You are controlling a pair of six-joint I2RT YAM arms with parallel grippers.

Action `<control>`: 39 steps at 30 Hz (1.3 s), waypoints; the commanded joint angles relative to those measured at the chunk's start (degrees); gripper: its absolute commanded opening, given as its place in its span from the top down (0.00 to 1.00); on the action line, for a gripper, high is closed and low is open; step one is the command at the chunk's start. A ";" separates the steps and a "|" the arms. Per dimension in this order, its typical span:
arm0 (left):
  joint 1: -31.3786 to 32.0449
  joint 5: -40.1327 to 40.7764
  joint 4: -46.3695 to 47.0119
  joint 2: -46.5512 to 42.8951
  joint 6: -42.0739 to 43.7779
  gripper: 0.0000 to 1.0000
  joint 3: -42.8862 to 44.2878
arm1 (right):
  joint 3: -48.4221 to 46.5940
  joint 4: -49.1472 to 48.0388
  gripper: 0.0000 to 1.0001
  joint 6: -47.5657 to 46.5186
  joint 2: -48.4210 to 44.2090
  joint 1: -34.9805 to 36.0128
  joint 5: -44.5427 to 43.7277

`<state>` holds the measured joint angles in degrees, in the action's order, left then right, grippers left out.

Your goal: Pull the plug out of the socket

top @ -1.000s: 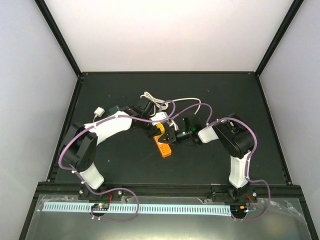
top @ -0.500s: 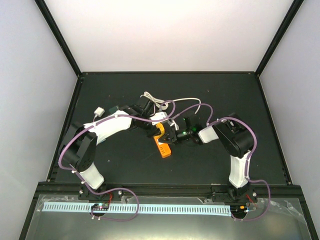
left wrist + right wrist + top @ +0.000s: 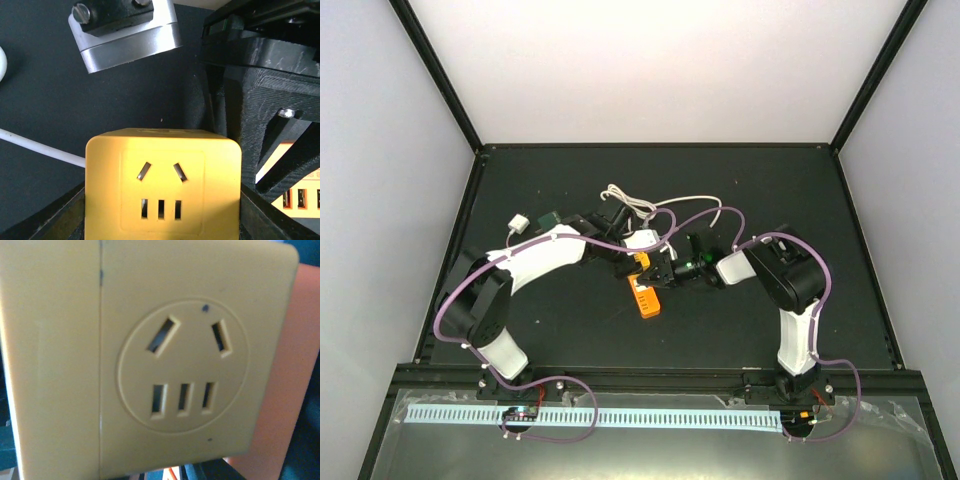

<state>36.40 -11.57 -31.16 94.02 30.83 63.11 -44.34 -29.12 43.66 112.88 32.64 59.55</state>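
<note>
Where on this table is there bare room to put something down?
Bare: the far strip of table behind the cord; the near stretch between the arm bases. Crowded: the middle, where left gripper and right gripper meet at the socket.

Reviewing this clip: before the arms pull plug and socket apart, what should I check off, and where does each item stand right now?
1. Hold on the plug: ok, it sits between the left hand's fingers, filling the gap.
2. Grip of the right hand on the socket: cannot tell; its camera shows mostly the plug's face.
3. Plug seated or already free: cannot tell; no view shows it clearly.
4. Slack in the cord: ok, it lies in loose loops behind the hands.
5. Nearby clutter: ok, the dark green cube sits well left of both hands.
</note>
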 commanded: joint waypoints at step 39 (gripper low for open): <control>1.40 -7.55 1.30 -7.30 -2.75 0.93 0.71 | -0.75 15.04 0.90 -6.82 4.16 -0.61 -12.35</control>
<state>36.51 -11.99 -32.93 92.18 27.49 62.92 -46.48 -22.44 38.33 112.88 32.71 60.40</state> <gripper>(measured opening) 0.650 0.102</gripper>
